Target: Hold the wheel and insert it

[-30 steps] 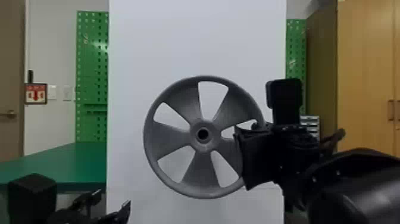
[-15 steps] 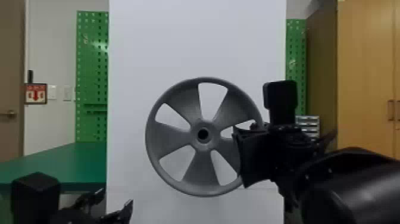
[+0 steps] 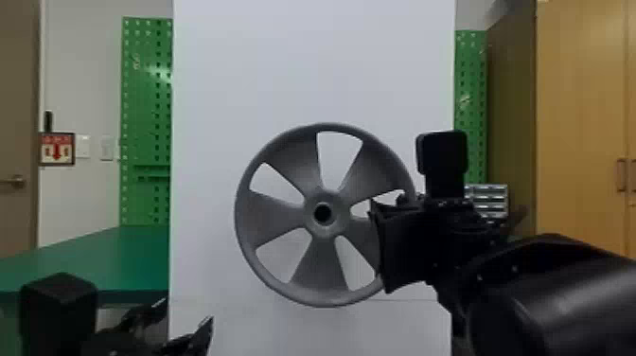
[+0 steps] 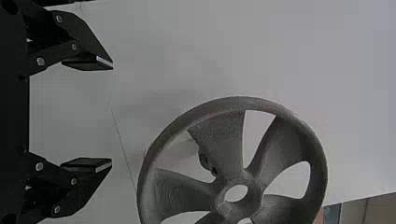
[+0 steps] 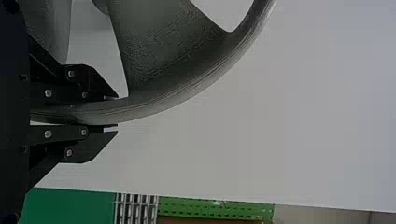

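Observation:
In the head view my right gripper [image 3: 385, 241] is at the right rim of the grey five-spoked wheel [image 3: 272, 218], which stands upright before the white panel. The right wrist view has the wheel's rim [image 5: 187, 95] clamped between the fingers of my right gripper [image 5: 116, 112]. Low at the left of the head view, my left gripper [image 3: 182, 322] is apart from the wheel. Its fingers stand wide apart with nothing between them in the left wrist view, where the left gripper [image 4: 112, 114] faces the panel, beside the wheel [image 4: 285, 140]. A small knob-like part is partly visible behind the spokes.
The tall white panel [image 3: 312, 61] stands behind the wheel. A green table [image 3: 94, 255] is at the left, with green pegboards [image 3: 144, 94] farther back. Wooden cabinets [image 3: 582, 118] and a small drawer unit [image 3: 490, 194] are at the right.
The right arm has shifted slightly left in the head view, while the wheel's hub stays nearly in place. The left arm has moved slightly to the right. The right grip on the rim is kept.

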